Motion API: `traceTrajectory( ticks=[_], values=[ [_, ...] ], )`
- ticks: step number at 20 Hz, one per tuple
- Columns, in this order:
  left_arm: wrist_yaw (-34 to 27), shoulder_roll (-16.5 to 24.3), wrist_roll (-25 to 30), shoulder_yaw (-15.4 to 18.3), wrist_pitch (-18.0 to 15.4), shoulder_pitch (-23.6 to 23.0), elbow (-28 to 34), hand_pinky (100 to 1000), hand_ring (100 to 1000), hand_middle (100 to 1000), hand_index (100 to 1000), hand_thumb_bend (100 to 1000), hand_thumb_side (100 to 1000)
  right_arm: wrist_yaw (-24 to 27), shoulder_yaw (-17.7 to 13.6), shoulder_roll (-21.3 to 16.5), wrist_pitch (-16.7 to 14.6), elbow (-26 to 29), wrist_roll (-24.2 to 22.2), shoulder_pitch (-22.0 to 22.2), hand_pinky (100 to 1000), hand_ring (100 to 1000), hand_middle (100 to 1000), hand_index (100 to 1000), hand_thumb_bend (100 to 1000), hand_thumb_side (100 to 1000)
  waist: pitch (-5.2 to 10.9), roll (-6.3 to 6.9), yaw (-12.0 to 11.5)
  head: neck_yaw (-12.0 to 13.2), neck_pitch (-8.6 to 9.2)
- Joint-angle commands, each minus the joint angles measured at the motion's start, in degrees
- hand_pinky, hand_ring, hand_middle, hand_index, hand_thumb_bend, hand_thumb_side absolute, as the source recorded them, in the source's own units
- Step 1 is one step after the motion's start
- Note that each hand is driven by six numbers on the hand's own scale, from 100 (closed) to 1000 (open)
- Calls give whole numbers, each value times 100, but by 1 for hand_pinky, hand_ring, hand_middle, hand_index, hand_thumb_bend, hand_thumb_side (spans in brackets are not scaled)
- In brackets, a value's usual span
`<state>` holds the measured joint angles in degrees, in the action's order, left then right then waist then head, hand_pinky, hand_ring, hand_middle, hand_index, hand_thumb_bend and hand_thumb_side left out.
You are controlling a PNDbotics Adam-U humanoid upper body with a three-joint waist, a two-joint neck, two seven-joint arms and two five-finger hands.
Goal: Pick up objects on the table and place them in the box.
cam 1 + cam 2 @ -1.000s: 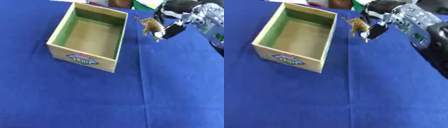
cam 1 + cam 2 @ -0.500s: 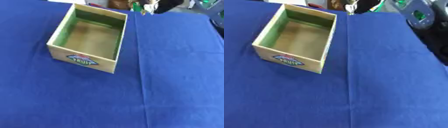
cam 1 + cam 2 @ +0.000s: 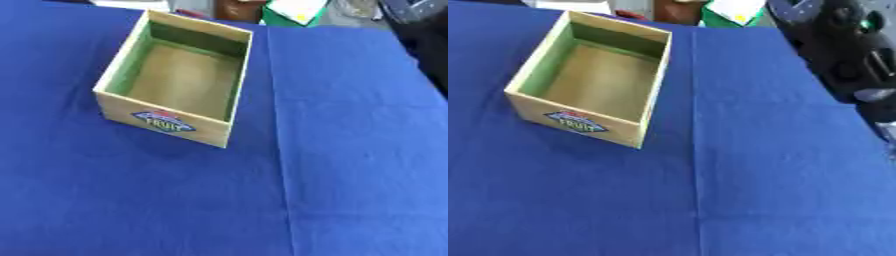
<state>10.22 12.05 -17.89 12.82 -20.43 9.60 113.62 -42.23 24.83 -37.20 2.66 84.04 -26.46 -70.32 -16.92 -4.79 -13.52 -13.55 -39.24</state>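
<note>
Right eye view shows the box at upper left, the black arm at upper right, its hand's grasp unclear.

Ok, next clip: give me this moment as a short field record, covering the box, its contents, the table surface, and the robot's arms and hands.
box: open wooden box with a label on its near wall, standing left of the table's middle
box contents: nothing visible inside; bare floor showing
table surface: blue cloth, no loose objects seen on it
right arm: black arm at the upper right edge in the right eye view; hand not visible
left arm: not in view
beyond table: blurred green and white items past the far edge
</note>
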Motion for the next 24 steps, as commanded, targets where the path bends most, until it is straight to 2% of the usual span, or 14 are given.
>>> traceTrajectory(
  ticks=[1, 9, 10, 11, 21, 24],
  values=[
    [-32, 52, 47, -28, -11, 37, 97, 563, 531, 525, 747, 100, 643, -102, 41, 263, -78, -319, 6, -210, 743, 644, 412, 513, 100, 399, 134, 59, -25, -64, -10],
    [-72, 6, 98, -45, -2, 81, 97, 563, 530, 525, 746, 100, 644, -408, 252, 1064, -344, -1229, -13, -26, 745, 645, 414, 520, 100, 400, 88, 51, -94, -196, 26],
    [-75, 2, 98, -44, -2, 84, 97, 564, 530, 525, 746, 100, 644, -436, 277, 1111, -396, -1308, -15, 1, 745, 645, 415, 520, 100, 371, 83, 50, -104, -197, 27],
    [-77, -2, 102, -46, -1, 88, 97, 564, 530, 525, 746, 100, 645, -458, 300, 1147, -444, -1375, -16, 22, 745, 645, 415, 520, 100, 401, 78, 48, -113, -197, 28],
    [-75, -14, 138, -52, 8, 101, 97, 564, 529, 525, 746, 100, 646, -458, 374, 1358, -646, -1700, -93, 91, 750, 655, 420, 529, 100, 412, 60, 29, -145, -201, 6],
    [-77, -15, 143, -51, 14, 101, 97, 564, 529, 525, 746, 100, 647, -466, 365, 1413, -659, -1803, -176, 94, 759, 691, 461, 579, 100, 457, 65, 26, -151, -204, 5]
  ],
)
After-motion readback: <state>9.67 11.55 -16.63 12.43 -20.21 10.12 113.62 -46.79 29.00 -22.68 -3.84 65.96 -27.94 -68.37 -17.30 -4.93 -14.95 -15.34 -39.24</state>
